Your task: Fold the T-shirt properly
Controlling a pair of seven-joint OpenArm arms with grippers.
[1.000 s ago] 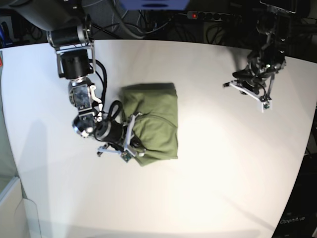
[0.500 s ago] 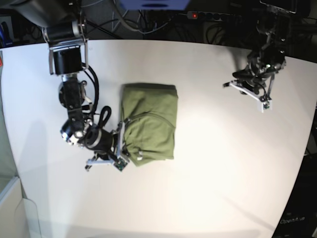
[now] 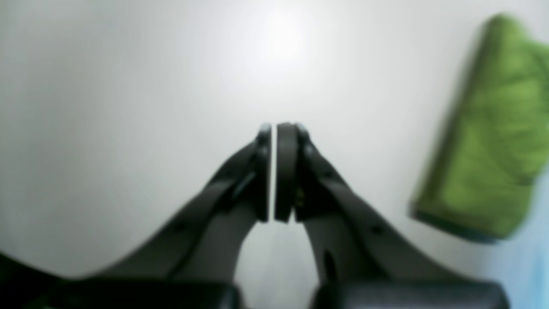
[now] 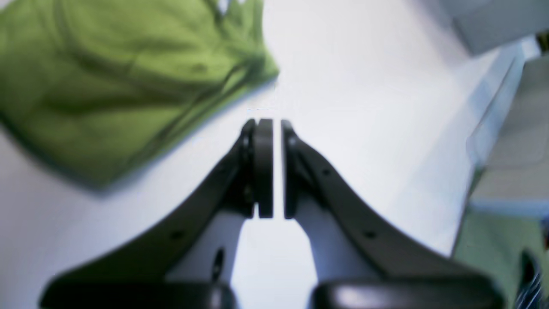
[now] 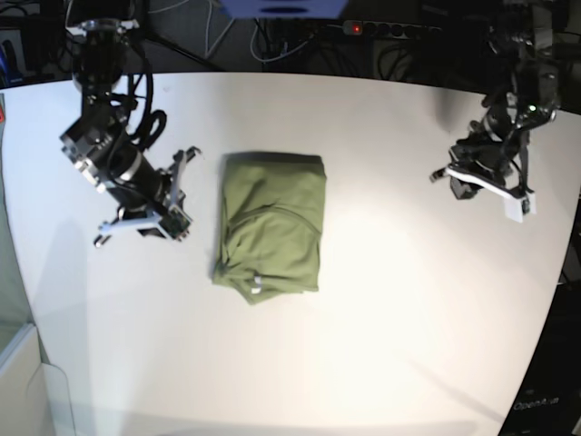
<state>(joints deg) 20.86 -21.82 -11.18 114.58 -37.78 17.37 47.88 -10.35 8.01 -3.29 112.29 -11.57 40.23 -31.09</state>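
The T-shirt lies folded into a sage-green upright rectangle in the middle of the white table; a small white label shows at its near edge. My right gripper hovers left of the T-shirt, apart from it, shut and empty. In the right wrist view the right gripper has its pads nearly touching, with the T-shirt to the upper left. My left gripper is far off at the right side, shut. The left wrist view shows the left gripper empty over bare table, with the T-shirt at the right edge.
Cables and a power strip run along the table's far edge. A pale grey box stands off the near left corner. The table's right edge curves close to the left arm.
My right gripper has left the T-shirt's near left corner and drawn back left and away from it. The T-shirt's lower part has settled flat. The left arm has shifted slightly right.
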